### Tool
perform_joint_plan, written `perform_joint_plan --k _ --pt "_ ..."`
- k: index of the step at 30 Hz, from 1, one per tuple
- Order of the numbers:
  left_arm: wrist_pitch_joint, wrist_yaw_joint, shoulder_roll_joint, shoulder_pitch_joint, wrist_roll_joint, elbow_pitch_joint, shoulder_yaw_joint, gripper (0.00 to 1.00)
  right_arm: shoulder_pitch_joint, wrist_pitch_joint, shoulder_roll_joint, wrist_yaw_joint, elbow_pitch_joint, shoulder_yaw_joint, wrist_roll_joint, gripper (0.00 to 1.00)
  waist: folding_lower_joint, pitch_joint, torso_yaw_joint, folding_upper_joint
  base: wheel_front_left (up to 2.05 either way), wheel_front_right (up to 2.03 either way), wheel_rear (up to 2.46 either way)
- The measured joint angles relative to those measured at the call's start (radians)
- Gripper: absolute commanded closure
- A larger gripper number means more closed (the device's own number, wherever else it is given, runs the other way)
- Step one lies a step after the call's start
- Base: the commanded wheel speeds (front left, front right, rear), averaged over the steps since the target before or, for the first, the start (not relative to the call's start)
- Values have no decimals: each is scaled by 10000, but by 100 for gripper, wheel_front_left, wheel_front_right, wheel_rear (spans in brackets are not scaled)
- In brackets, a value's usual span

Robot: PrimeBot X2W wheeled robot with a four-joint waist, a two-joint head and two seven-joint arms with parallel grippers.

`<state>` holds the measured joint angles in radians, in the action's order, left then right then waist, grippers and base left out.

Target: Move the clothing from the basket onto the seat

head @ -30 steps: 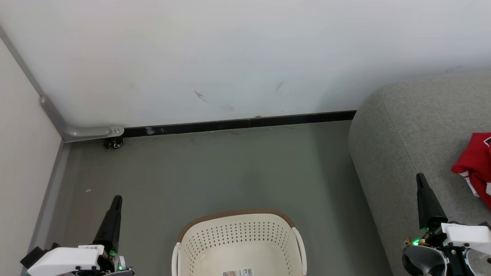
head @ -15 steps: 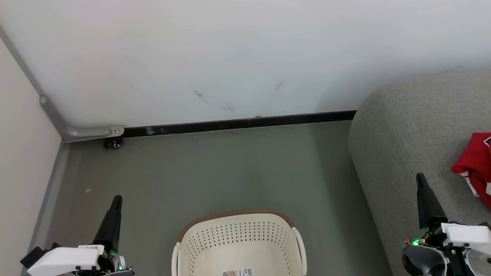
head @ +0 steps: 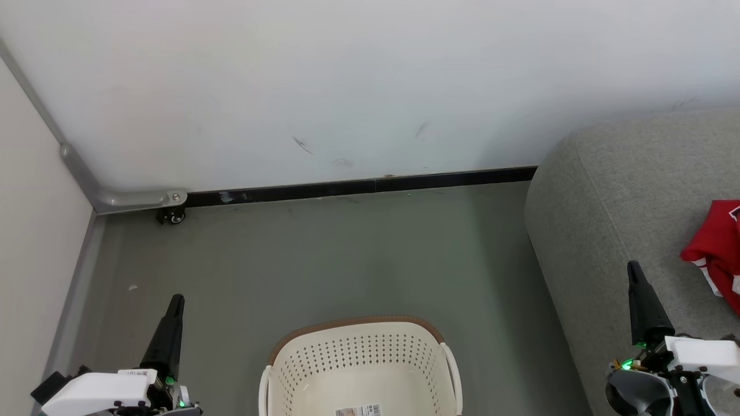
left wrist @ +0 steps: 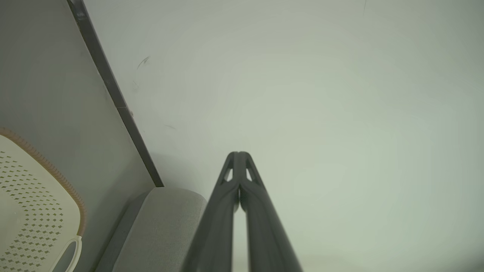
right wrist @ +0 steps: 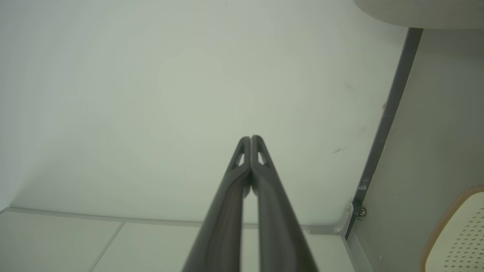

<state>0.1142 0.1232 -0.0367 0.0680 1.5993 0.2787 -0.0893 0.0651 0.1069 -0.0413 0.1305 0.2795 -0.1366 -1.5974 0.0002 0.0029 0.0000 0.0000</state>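
Both clenched, empty: left gripper (head: 176,299), right gripper (head: 634,267). Red clothing (head: 714,248) lies on seat (head: 607,190); basket (head: 358,358) looks bare where visible. Likely soft, light, floppy: you'd pinch a bunched fold.

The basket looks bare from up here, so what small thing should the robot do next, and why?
Probably tip its head down to check the rest of the basket: the part in view holds only a paper label, the red clothing lies on the seat, and the left claw and right claw are shut, holding nothing.
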Motion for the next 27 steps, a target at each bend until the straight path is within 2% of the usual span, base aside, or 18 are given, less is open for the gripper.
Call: perform_joint_plan --k 27 --pt "0 2 0 0 0 -8 4 100 0 0 0 0 -2 0 0 100 0 0 0 0 0 0 0"
